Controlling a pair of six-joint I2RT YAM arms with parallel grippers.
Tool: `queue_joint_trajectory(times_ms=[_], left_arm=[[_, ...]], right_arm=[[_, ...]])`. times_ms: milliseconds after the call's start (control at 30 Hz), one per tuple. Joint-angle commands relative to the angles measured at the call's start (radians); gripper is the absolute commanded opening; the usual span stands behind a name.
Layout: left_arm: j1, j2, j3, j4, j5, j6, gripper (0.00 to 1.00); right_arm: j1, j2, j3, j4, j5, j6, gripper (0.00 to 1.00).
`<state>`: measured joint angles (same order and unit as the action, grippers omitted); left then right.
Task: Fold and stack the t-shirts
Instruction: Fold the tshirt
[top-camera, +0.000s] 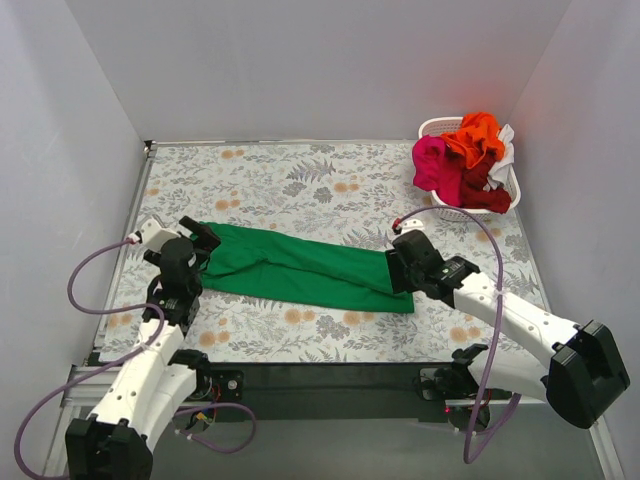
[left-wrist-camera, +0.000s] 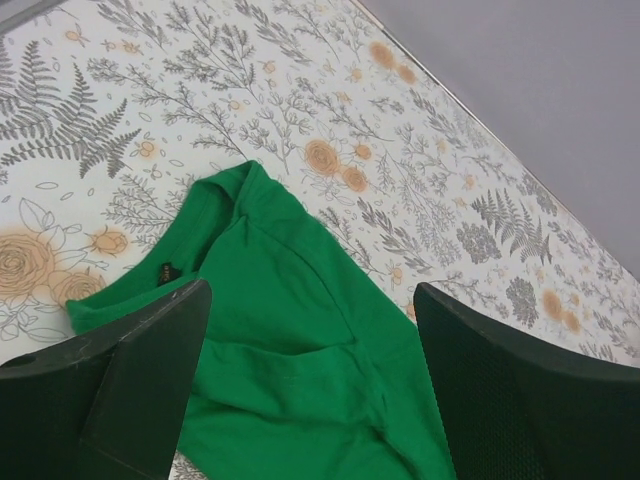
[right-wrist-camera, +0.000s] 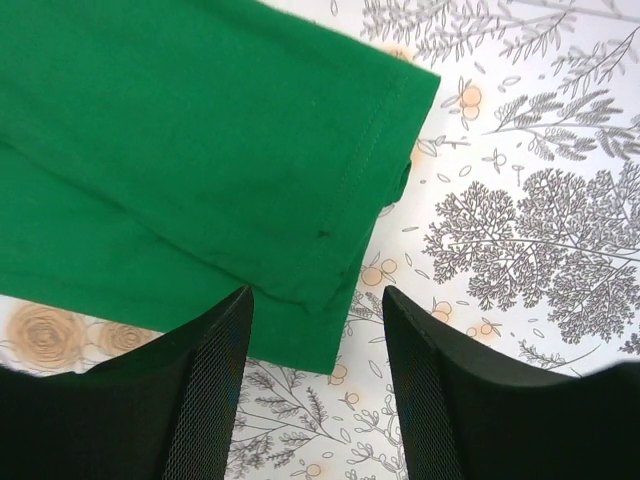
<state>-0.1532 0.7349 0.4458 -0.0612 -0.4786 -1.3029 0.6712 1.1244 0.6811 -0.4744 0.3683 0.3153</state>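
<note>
Nearest the camera in the top external view, the left arm (top-camera: 140, 385) and right arm (top-camera: 520, 320) reach up from 6 o'clock. Beyond them, the green t-shirt (top-camera: 300, 268) lies on the floral table (top-camera: 300, 180) as a narrow folded band. Its long axis runs 9 o'clock to 3 o'clock, with the 3 o'clock end slightly lower. The left gripper (top-camera: 200, 240) stands at the 9 o'clock end and the right gripper (top-camera: 400, 265) at the 3 o'clock end, so each arm is nearer its own end. The other t-shirts (top-camera: 465, 160) are heaped in the white basket (top-camera: 432, 125) at 1 o'clock, well apart.

Left wrist view: the left gripper (left-wrist-camera: 312, 300) is spread and pinches nothing. The neck label (left-wrist-camera: 165, 270) end of the shirt lies beneath it.

Right wrist view: the right gripper (right-wrist-camera: 317, 300) is spread and holds nothing. The hem (right-wrist-camera: 375, 160) lies just ahead, with the cloth extending toward 10 o'clock.

Judgement: the next fold probably crosses the long axis, so both ends require gripping.
</note>
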Motion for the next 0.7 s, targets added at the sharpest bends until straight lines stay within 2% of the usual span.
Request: queue_joint_trajectory(times_ms=[0, 133, 333, 467, 667], left_arm=[[0.004, 0.076, 0.01, 0.043, 0.06, -0.006, 0.76], [0.0, 0.23, 0.043, 0.125, 0.15, -0.007, 0.76], [-0.071, 0.426, 0.102, 0.207, 0.181, -0.001, 0.76], [-0.179, 0.48, 0.123, 0.261, 0.178, 0.01, 0.76], [-0.255, 0.579, 0.134, 0.326, 0.23, 0.001, 0.76]], right_arm=[[0.013, -0.025, 0.095, -0.007, 0.037, 0.008, 0.5], [0.013, 0.046, 0.124, 0.031, 0.055, -0.004, 0.5], [0.011, 0.204, 0.159, 0.112, 0.037, -0.012, 0.45], [0.005, 0.264, 0.175, 0.112, 0.079, -0.007, 0.45], [-0.018, 0.291, 0.17, 0.115, 0.104, -0.002, 0.44]])
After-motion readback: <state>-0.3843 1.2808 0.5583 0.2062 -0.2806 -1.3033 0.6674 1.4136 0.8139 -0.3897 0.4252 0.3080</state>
